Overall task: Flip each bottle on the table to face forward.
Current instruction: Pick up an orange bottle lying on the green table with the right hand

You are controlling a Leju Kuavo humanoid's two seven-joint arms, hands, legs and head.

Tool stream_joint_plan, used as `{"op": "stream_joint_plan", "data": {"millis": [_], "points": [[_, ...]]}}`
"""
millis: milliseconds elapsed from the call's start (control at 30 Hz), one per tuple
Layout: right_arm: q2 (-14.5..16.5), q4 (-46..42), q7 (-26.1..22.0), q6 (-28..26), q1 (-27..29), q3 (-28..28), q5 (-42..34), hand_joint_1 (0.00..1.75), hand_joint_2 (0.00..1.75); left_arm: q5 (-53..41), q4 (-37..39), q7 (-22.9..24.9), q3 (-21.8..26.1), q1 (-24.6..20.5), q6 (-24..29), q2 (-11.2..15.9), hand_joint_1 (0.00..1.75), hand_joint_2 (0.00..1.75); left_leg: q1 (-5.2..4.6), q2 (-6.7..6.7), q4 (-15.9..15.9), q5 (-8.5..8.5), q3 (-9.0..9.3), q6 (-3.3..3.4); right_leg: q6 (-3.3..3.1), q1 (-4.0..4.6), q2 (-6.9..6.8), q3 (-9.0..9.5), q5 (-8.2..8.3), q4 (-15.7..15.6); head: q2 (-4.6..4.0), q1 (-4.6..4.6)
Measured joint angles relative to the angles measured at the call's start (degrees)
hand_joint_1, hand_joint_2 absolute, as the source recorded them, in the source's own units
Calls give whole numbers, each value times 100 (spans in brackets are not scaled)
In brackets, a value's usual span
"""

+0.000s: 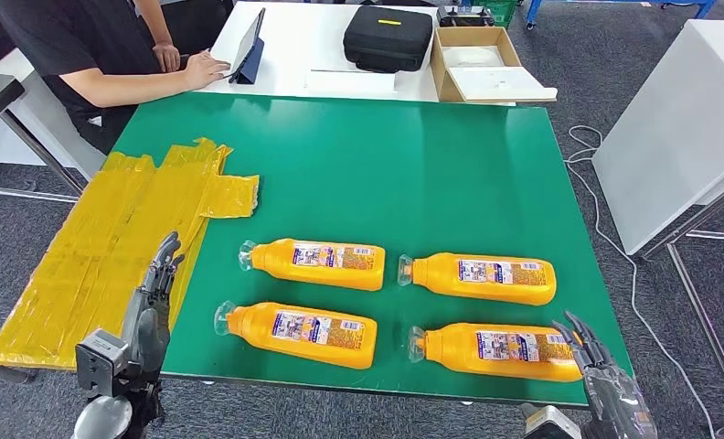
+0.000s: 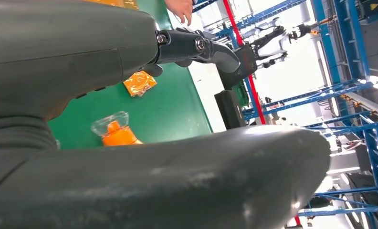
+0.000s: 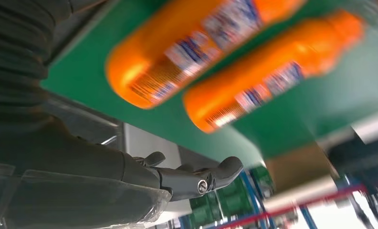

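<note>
1. The green tabletop [image 1: 450, 165] carries four orange bottles in two rows, all lying flat with long axes running left-right, caps leftward.
2. Yellow plastic sheeting [image 1: 111, 238] covers the left edge; a person [image 1: 93, 46] sits beyond.
3. The near-right bottle [image 1: 500, 350] lies just left of the right hand [image 1: 605, 380]; nothing stands between.
4. The near-left bottle [image 1: 299, 333] lies right of the left hand [image 1: 153, 306].
5. Both hands are released, fingers spread, holding nothing.

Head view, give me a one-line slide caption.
Four orange bottles lie on the green table, left hand and right hand open at its near edge.
</note>
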Motion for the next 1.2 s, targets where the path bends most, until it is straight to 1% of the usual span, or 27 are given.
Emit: {"op": "stream_joint_plan", "data": {"millis": [67, 167, 300, 433, 600, 767, 900, 1033, 1200], "points": [[-176, -1, 162, 180, 30, 9, 67, 0, 175, -57, -30, 5, 44, 45, -56, -10, 0, 0, -2, -2, 0, -2, 0, 5, 0, 0, 0, 1, 0, -1, 0, 0], [-322, 1, 244, 277, 33, 32, 105, 0, 175, -91, -51, 15, 80, 76, -91, -21, 0, 0, -2, -2, 0, -5, 0, 15, 0, 0, -1, 4, 0, -1, 0, 0], [-407, 27, 365, 440, -6, 85, 156, 0, 175, -102, -73, 24, 112, 88, -114, -40, 0, 0, 0, -1, 0, 0, 2, 14, -1, 2, -1, 7, 1, 0, 0, -1], [-425, 215, 403, 625, -239, 143, 313, 0, 175, -140, -72, 55, 125, 42, -167, -63, 0, 0, 1, 0, 0, 7, 9, 6, 0, 4, 0, 7, 2, 0, 0, -1], [-381, 519, 336, 742, -576, 144, 519, 0, 175, -160, -56, 80, 123, -97, -232, -109, 0, 0, 0, -2, 0, 11, 11, 7, 0, 4, -1, 9, 3, 1, 0, 1], [-335, 644, 328, 807, -678, 123, 613, 0, 175, -161, -7, 103, 122, -181, -273, -139, 0, 0, 0, -2, 1, 11, 11, 7, 0, 4, -1, 8, 3, 0, 0, 0], [-255, 755, 328, 967, -803, 48, 861, 0, 175, -161, 110, 153, 111, -384, -354, -167, 0, 0, 0, -2, 1, 10, 10, 7, 1, 4, -1, 9, 3, 1, 0, -1], [-113, 985, 331, 1146, -1002, -40, 1126, 0, 175, -159, 279, 196, 91, -624, -432, -207, 0, 0, 0, -1, 1, 14, 12, 8, 2, 4, -1, 9, 6, 0, 0, 1], [172, 1320, 327, 1370, -1245, -64, 1434, 0, 175, -143, 535, 227, -3, -917, -479, -255, 0, 0, 1, -1, 1, 21, 11, 12, 3, 4, -1, 10, 8, 1, 0, -1]]}}
